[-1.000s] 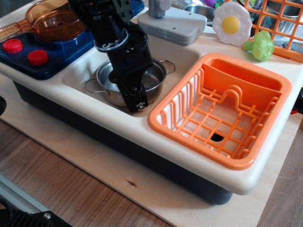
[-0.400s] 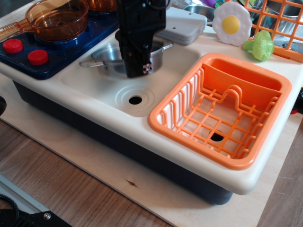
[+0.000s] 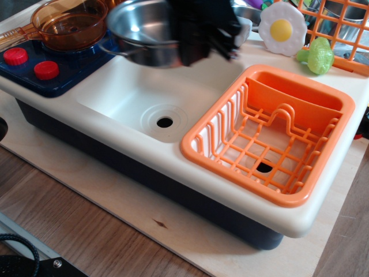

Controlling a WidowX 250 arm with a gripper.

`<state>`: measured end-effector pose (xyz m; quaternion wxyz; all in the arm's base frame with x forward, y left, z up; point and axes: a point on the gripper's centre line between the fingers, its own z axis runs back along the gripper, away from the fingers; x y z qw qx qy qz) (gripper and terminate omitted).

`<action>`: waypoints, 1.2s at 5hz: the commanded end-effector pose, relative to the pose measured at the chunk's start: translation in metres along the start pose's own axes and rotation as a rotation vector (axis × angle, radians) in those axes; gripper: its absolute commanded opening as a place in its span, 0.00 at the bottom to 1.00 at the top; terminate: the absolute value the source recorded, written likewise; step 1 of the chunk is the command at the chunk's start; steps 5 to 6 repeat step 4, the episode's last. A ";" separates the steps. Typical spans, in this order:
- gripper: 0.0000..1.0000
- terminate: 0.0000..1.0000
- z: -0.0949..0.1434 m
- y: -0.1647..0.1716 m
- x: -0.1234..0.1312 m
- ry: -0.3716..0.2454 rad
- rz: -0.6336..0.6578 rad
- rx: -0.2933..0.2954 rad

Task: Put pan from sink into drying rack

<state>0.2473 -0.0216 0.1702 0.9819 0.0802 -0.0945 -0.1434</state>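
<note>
Pan [image 3: 141, 29] hangs above the sink's [image 3: 124, 95] far edge, its right rim pinched by the blurred claw [image 3: 199, 37]. Stiff, light, slick steel, it could swivel on the way right to the drying rack [image 3: 199, 151].

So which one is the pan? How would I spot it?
Find the big cream-white sink with the round drain hole. Look just above its far edge, where the black tool holds something up in the air. That is the pan: round, shiny and silver, unlike the see-through amber pot resting on the blue stove.
</note>
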 end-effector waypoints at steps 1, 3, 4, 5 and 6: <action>0.00 0.00 0.013 -0.042 0.014 -0.055 0.109 -0.024; 0.00 0.00 -0.003 -0.082 0.021 -0.074 0.123 -0.110; 0.00 1.00 -0.011 -0.091 0.020 -0.145 0.061 -0.100; 0.00 1.00 -0.011 -0.091 0.020 -0.145 0.061 -0.100; 0.00 1.00 -0.011 -0.091 0.020 -0.145 0.061 -0.100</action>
